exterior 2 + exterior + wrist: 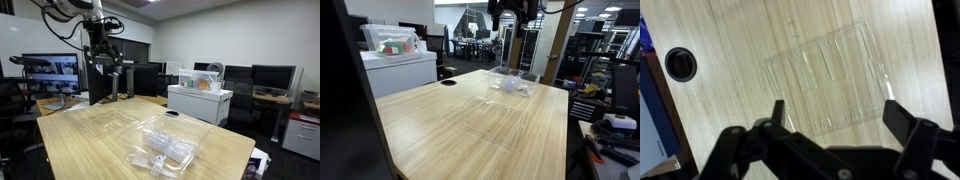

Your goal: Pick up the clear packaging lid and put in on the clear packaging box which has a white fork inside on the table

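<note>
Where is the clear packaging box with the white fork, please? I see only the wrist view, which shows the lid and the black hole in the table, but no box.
Observer: In both exterior views the clear packaging box stands on the table, apart from the clear packaging lid, which lies flat.
Operator: Thank you. Is the fork inside it?
Observer: Yes, the white fork shows as a white blur through the plastic.
Operator: And how high am I?
Observer: In an exterior view the gripper hangs well above the lid and touches nothing.
</note>
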Tool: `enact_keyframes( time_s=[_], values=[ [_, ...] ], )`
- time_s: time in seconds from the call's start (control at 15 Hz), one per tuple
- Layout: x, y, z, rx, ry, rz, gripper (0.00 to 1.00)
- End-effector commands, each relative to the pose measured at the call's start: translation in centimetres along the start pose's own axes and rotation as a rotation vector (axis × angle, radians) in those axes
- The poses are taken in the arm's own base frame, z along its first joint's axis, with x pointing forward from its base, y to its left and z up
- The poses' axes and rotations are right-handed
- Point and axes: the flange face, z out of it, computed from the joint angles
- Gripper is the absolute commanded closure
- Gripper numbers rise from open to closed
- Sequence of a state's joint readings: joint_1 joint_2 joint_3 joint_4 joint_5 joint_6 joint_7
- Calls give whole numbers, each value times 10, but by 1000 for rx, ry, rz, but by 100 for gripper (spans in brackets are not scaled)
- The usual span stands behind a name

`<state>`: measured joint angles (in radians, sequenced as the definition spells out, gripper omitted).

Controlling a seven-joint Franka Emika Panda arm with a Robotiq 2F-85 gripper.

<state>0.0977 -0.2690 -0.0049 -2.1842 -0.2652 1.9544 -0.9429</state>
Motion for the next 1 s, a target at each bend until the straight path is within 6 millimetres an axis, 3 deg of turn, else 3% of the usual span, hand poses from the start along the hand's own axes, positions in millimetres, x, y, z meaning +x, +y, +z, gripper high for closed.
enact_keyframes(
  time_s=[0.0,0.6,0.93],
  values=[
    [-4,-2,29,-73,-27,-159,0],
    [-16,-28,109,-130,1,-96,0],
    [-13,-27,111,-94,-4,-80,0]
  ],
)
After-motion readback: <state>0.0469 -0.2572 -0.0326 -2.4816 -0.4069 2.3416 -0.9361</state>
